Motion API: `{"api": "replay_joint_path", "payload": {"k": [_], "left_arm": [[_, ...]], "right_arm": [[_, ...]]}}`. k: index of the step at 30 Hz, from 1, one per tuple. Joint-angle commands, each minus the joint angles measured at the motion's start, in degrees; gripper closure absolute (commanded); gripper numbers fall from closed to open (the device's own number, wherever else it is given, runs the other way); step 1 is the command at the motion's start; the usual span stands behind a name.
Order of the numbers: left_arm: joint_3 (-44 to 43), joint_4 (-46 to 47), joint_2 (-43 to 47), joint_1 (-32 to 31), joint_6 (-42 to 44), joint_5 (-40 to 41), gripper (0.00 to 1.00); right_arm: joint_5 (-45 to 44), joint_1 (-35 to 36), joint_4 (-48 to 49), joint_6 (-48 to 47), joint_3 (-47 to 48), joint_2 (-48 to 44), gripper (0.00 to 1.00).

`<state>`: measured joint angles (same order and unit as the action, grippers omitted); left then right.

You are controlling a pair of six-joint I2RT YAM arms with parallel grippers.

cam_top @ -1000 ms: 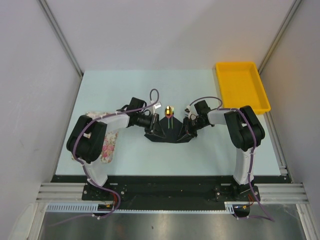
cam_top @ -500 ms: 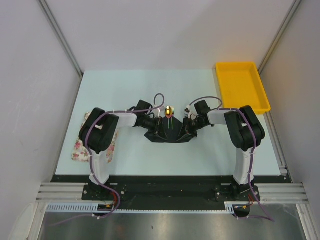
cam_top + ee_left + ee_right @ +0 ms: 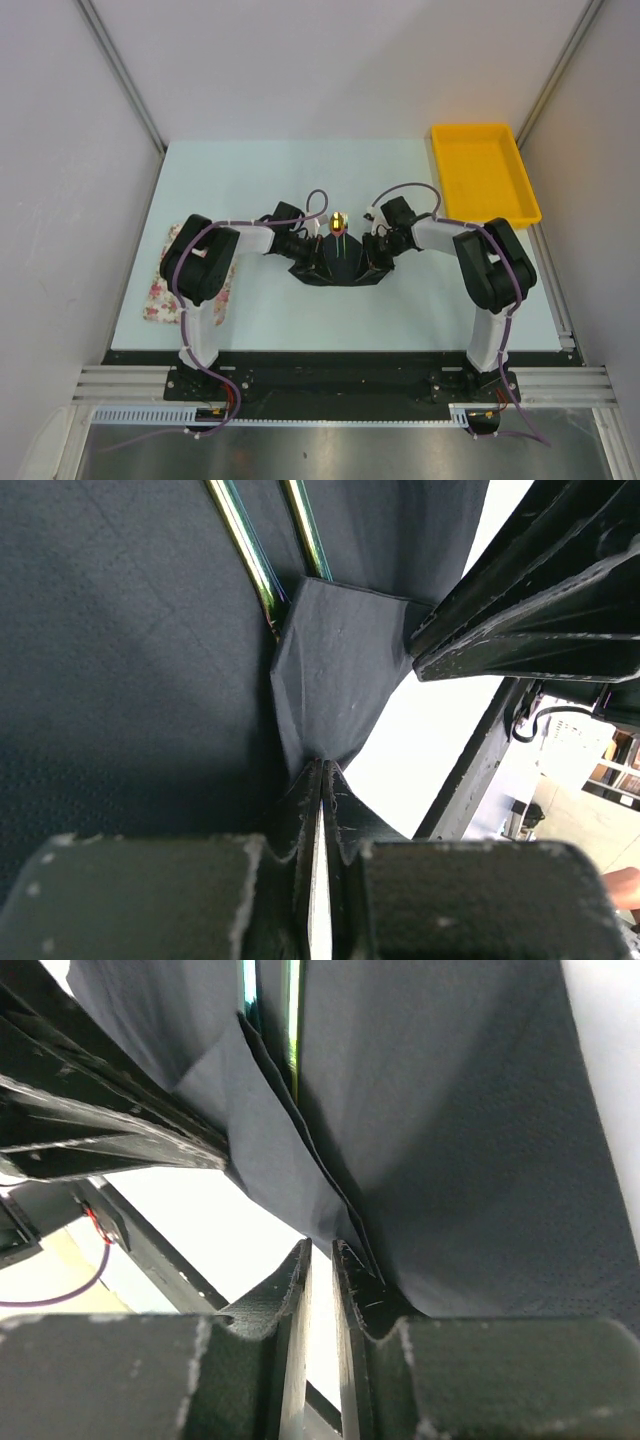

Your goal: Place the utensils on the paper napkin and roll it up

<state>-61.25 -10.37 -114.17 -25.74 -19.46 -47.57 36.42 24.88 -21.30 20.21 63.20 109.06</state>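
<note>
The utensils lie on the paper napkin, down its middle. Their shiny gold ends stick out past the napkin's far edge, and the slim greenish handles run back under a raised fold of the black sheet (two handles show plainly in the left wrist view). The napkin itself sits on the pale table, with its near edge folded up over the ends of the handles.

At the napkin's left side, the left gripper has its jaws pressed almost together on a tapering flap of the black paper. At the napkin's right side, the right gripper keeps a thin bright gap between its tips. The folded edge of the napkin runs down to meet those tips, but whether the paper is actually pinched there I cannot tell. Both grippers are low, each arm reaching in from its own side of the napkin.

Well to the left of the napkin lies a pink-and-white floral cloth mat, partly under the left arm. A yellow tray stands beyond the napkin, off to its right.
</note>
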Motion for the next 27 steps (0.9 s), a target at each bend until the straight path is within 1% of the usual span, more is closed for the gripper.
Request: {"api": "replay_joint_path", "payload": {"k": [1, 8, 14, 21, 27], "left_arm": [[-0.71, -1.93, -0.61, 0.42, 1.18, 3.27, 0.94], [-0.27, -1.85, -1.05, 1.04, 1.01, 3.71, 0.95], [-0.18, -1.67, -1.14, 1.22, 1.1, 3.72, 0.96], [-0.09, -1.49, -0.79, 1.22, 1.09, 3.62, 0.96], [0.08, -1.67, -0.35, 1.22, 1.45, 3.54, 0.96]], "right_arm": [[-1.71, -0.45, -2.69, -2.19, 1.14, 0.89, 0.82], [-3.2, -2.82, -5.5, -5.35, -0.62, 1.51, 0.82], [-3.82, -5.28, -7.96, -8.34, -1.68, -0.33, 0.82], [1.36, -2.91, -5.16, -5.89, 0.43, -4.81, 0.82], [2.86, -0.28, -1.91, -2.63, 1.93, -7.45, 0.8]]}}
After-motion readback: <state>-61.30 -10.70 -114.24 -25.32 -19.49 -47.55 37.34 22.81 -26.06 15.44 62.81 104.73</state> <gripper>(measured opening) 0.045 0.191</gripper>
